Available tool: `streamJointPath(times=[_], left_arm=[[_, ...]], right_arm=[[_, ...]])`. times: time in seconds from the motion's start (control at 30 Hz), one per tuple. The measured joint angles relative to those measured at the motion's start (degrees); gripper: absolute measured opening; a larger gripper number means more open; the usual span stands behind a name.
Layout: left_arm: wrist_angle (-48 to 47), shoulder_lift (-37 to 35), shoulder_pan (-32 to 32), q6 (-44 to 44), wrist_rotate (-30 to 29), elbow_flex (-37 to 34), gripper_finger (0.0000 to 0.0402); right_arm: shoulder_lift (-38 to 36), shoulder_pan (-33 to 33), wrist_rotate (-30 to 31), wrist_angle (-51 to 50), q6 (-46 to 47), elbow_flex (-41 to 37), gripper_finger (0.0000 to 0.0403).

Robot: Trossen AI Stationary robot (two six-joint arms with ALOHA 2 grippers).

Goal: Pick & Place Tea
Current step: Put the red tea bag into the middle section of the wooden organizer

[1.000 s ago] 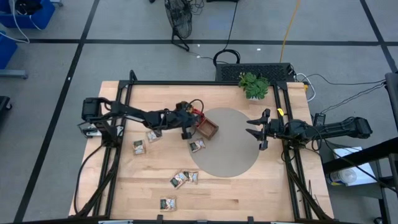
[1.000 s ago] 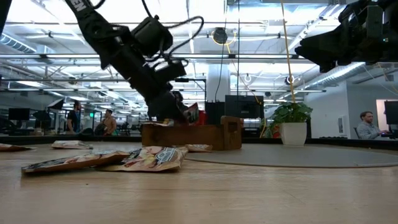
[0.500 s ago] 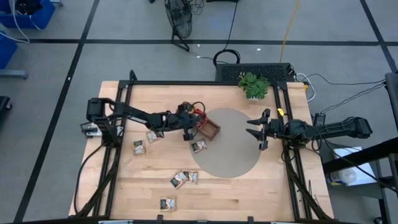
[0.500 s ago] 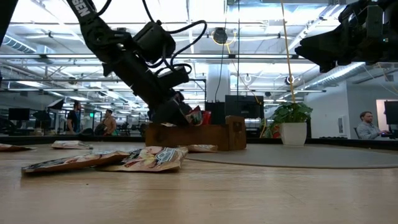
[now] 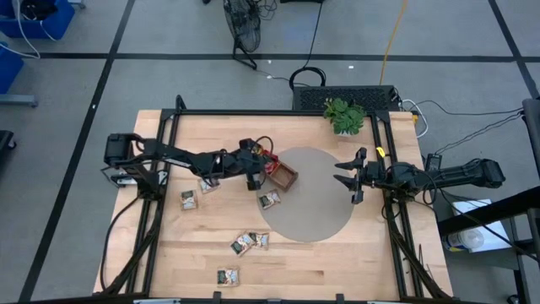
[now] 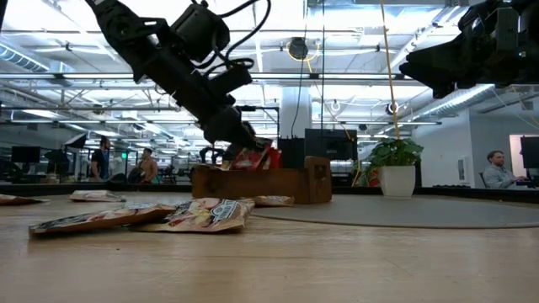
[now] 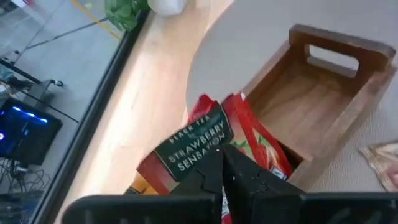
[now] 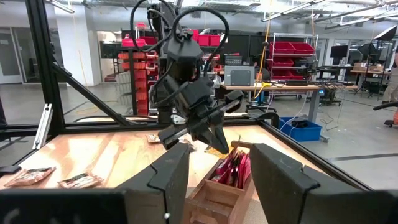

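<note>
A small brown wooden tray [image 5: 284, 176] sits on the left edge of a round grey mat [image 5: 308, 207]. Several red tea sachets [image 7: 249, 140] stand on edge in the tray's left end and stick out above its rim [image 6: 258, 156]. My left gripper [image 7: 222, 163] is shut and hangs just above these sachets [image 6: 238, 139]. More tea sachets lie flat on the wood [image 5: 207, 184], [image 5: 187, 199], [image 5: 269, 198], [image 5: 245, 243]. My right gripper [image 5: 344, 175] waits open over the mat's right edge, in the air. My left gripper's shut fingertips [image 7: 211, 168] come slanting down from the table's left, in front of the dark label of one red sachet [image 7: 196, 144] in the tray. I cannot tell whether they touch it.
A small potted plant [image 5: 344, 114] stands at the far edge behind the mat. One more sachet [image 5: 227, 275] lies near the front edge. Black frame rails run along the table's left [image 5: 156, 211] and right [image 5: 396, 228] sides. People sit in the room beyond.
My left gripper has stayed shut. It dipped toward the tray's left end, then rose and drew back a little toward the table's left. The sachets stay standing in the tray.
</note>
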Motion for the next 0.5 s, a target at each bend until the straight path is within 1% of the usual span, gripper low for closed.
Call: streamJointPath(times=[0.2,0.37,0.5], left_arm=[[-1.2,0.1,0.0,-0.8,0.0,0.0,0.0046],[-4.4,0.2,0.7,-2.0,-0.1,0.0,0.0051],[-4.8,0.7,1.9,-5.0,-0.1,0.0,0.0051]], right_arm=[[0.0,0.0,0.0,0.0,0.0,0.0,0.0155],[0.0,0.0,0.0,0.0,0.0,0.0,0.0155],[0.0,0.0,0.0,0.0,0.0,0.0,0.0155]])
